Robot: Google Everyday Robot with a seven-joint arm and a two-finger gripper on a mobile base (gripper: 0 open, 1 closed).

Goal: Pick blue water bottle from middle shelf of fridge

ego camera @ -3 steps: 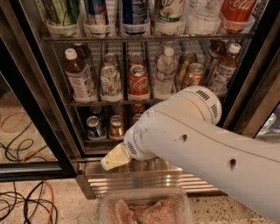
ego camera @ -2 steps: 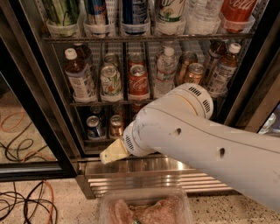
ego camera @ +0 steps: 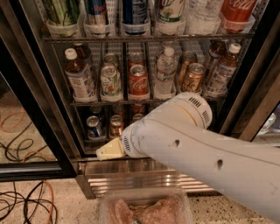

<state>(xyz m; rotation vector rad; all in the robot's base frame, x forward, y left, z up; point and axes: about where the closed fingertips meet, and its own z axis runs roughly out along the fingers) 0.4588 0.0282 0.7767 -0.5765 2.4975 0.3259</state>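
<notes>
1. My gripper [ego camera: 109,150] sticks out at the left end of my arm, low in front of the fridge [ego camera: 48,113]. I cannot tell whether it is open or closed, and I see nothing held in it.
2. The black door frame slants close by on its left, the ribbed steel base [ego camera: 131,168] lies just beneath it, and open room leads up to the racks.
3. A brown bottle [ego camera: 79,78] stands above it and slightly left, at the left end of the middle shelf [ego camera: 118,103], well apart from the gripper.
4. Up and far right, a red bottle [ego camera: 236,13] reads Coca-Cola. The red can [ego camera: 138,81] carries white script.
5. The front row of that shelf holds three bottles and three cans. Two short cans [ego camera: 94,127] sit just above my gripper.
</notes>
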